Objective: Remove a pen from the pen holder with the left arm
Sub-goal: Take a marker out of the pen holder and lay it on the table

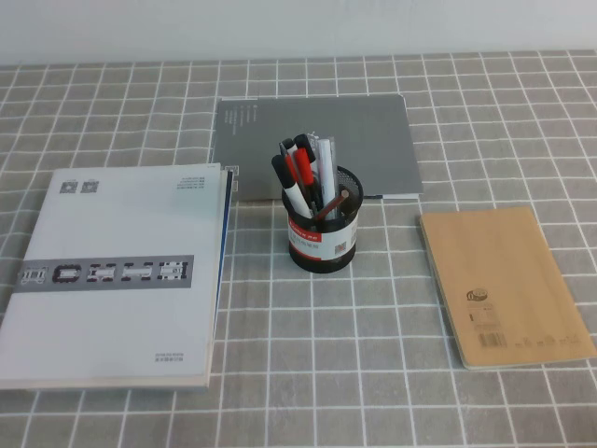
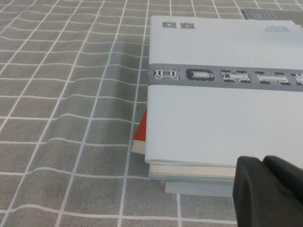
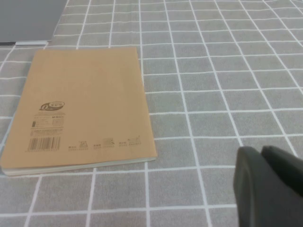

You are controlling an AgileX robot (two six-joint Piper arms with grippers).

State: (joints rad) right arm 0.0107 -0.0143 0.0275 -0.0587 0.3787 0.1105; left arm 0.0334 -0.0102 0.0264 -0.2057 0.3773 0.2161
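A black mesh pen holder (image 1: 323, 233) with a red label stands mid-table in the high view, holding several pens (image 1: 298, 173) with black and red caps that lean left. Neither arm shows in the high view. In the left wrist view my left gripper (image 2: 263, 161) is shut with nothing in it, hovering by the near edge of the white book stack (image 2: 222, 109); the holder is out of that view. The right wrist view shows my right gripper (image 3: 261, 150) shut and empty over bare cloth, beside the brown notebook (image 3: 85, 104).
A stack of books topped by a large white one (image 1: 112, 271) lies left of the holder. Behind the holder lies a grey book (image 1: 317, 145). The brown notebook (image 1: 504, 285) rests to the right. A grey checked cloth (image 1: 373, 373) covers the table.
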